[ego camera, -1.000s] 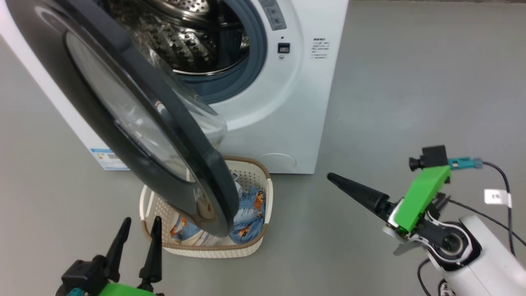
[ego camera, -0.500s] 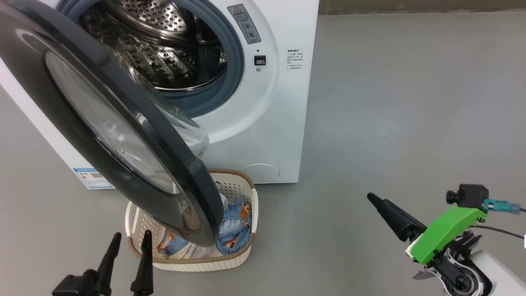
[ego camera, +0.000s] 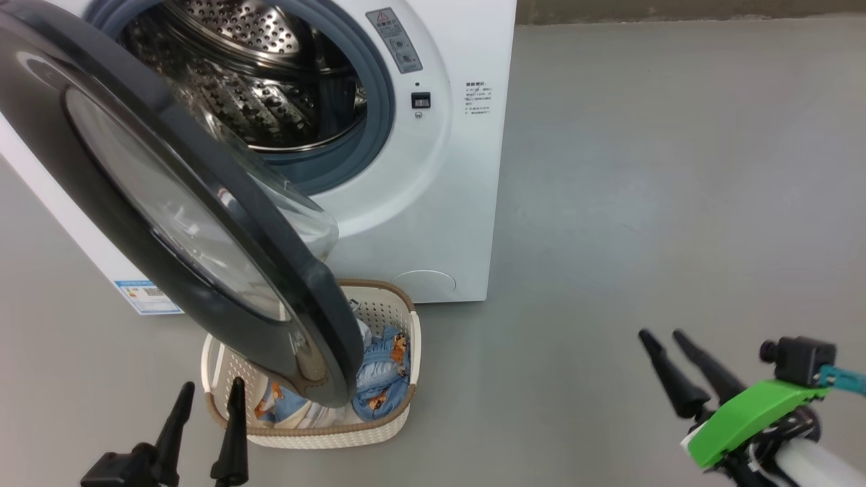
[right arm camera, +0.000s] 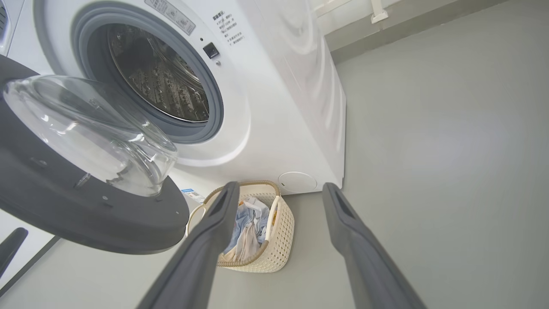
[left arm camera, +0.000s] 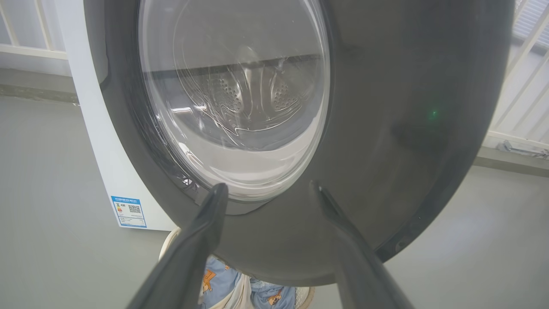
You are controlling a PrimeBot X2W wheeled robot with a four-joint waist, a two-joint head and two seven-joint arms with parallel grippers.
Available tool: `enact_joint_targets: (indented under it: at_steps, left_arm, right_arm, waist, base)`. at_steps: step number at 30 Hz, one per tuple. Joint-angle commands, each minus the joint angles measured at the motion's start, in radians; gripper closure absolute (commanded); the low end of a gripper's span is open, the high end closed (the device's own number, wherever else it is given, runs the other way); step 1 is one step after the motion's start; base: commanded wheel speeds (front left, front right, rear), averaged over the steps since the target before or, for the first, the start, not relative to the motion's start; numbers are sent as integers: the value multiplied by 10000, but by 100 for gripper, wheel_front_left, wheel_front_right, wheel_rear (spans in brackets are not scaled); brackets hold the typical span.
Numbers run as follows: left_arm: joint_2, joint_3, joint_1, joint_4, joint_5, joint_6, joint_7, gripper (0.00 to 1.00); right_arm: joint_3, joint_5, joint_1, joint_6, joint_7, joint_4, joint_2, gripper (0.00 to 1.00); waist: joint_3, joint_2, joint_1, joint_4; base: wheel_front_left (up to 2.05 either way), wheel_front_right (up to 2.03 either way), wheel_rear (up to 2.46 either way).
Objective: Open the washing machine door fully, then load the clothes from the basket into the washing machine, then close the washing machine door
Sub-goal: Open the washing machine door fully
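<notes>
The washing machine [ego camera: 460, 176] stands at the upper left with its steel drum showing. Its door [ego camera: 169, 203], black-rimmed with a bulging glass bowl, hangs swung out over the basket [ego camera: 399, 318] on the floor. Light-blue clothes [ego camera: 382, 368] with orange prints lie in the basket, partly hidden by the door. My left gripper [ego camera: 210, 389] is open at the lower left, just in front of the door's lower rim [left arm camera: 274, 257], touching nothing. My right gripper [ego camera: 663, 337] is open at the lower right, far from the machine; its wrist view looks toward the basket [right arm camera: 279, 240] and door [right arm camera: 85, 223].
Bare grey floor [ego camera: 643, 203] stretches to the right of the machine. A blue label sticker [ego camera: 145, 297] sits low on the machine's left side, and a round filter cap [ego camera: 423, 281] low on its front. White railings [left arm camera: 523, 86] stand behind.
The camera has shifted, so machine and basket sit further left and lower. My right gripper has drawn back to the lower right and turned, so both its fingers show.
</notes>
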State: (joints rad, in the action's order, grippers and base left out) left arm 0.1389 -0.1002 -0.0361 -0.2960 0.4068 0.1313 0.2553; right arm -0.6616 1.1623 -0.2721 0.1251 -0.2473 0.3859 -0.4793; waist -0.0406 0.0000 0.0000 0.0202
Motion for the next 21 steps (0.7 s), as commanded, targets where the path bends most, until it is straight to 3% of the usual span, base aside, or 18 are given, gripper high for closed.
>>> enact_joint_targets:
  at_steps: [1, 8, 16, 21]
  left_arm:
    - [107, 374, -148, 292, -40, -6, 65, 0]
    - [48, 440, -159, 306, -79, -6, 65, 0]
    - [26, 455, -184, 311, -101, -6, 65, 0]
    - [31, 427, -261, 302, -93, -6, 65, 0]
  right_arm:
    - [375, -587, -31, 56, -137, -208, -173, 0]
    - [2388, -2892, 902, 56, -142, -735, 468, 0]
    - [3835, -5073, 1664, 56, -144, -1178, 1095, 0]
    - [4222, -6102, 1959, 56, -144, -1212, 1473, 0]
  waist:
    - [-4, 0, 0, -2]
    - [9, 0, 0, 11]
    - [-27, 0, 0, 21]
    - [-92, 0, 0, 53]
  base:
    - [0, 0, 0]
    - [0, 0, 0]
    - [0, 0, 0]
    - [0, 0, 0]
